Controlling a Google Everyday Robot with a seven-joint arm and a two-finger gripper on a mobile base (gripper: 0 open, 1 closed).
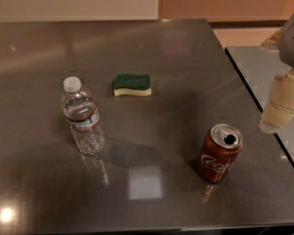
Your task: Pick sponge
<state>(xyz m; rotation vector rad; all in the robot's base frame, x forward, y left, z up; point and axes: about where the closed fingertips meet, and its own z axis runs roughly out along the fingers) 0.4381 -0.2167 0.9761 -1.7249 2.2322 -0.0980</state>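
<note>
Gripper point(279, 106) at 3 o'clock edge, open and empty. Sponge point(132, 84) at its 9; low reach may tip can point(219, 153).

The dark grey tabletop point(186, 58) is glossy and mirror-smooth. The green-topped yellow foam sponge point(132, 84) looks matt and coarse. The water bottle point(82, 117) is clear plastic, the red soda can point(218, 153) shiny metal. The cream, smooth-shelled gripper point(277, 112) hangs at the right edge.
</note>
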